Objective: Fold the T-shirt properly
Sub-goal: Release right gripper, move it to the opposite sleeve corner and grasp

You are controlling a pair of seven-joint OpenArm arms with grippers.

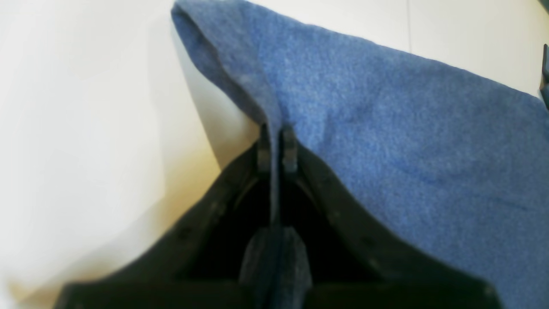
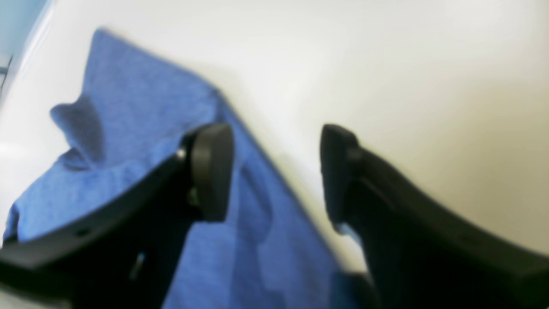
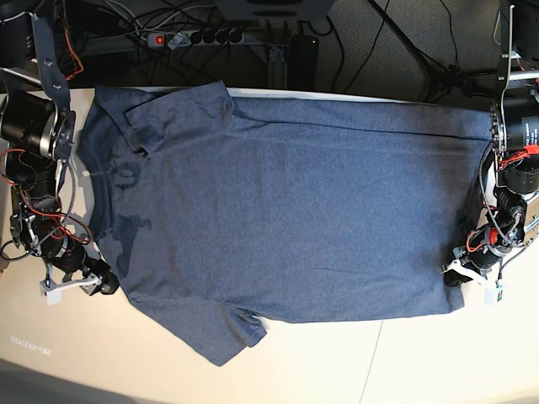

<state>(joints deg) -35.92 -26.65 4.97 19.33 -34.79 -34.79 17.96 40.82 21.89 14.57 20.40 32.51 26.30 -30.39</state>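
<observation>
**Caller:** Across the pale cream surface (image 3: 337,362), what have we got?

**Me:** One big heathered blue-grey cotton T-shirt (image 3: 286,202), spread out flat and lying sideways in the base view. Its ribbed crew neck is toward my right arm's side, its hem toward my left arm's side. One short sleeve points at the near edge of the surface, the other at the far edge. Faint lettering shows through the cloth close to the collar.

**Caller:** Left claw, talk to me.

**Me:** My left claw (image 1: 276,148) is pinched tight on the T-shirt. The wrist view shows both black fingertips (image 1: 290,150) pressed together with a thin ridge of blue cloth squeezed between them, and the fabric rises up into a peak just past the tips. In the base view that claw sits at the hem corner nearest the front edge.

**Caller:** And the right?

**Me:** My right claw (image 2: 276,171) stands wide apart, with nothing between the black pads (image 2: 212,171). One pad hangs over blue cloth, the other over bare surface, and the T-shirt's edge runs slantwise through the gap. The wrist picture is blurred, so I cannot tell whether either pad touches the cloth. From the base view it sits beside the shoulder, just off the garment's near corner.

**Caller:** Behind the surface?

**Me:** A black power strip (image 3: 198,37) and tangled cables.
</observation>
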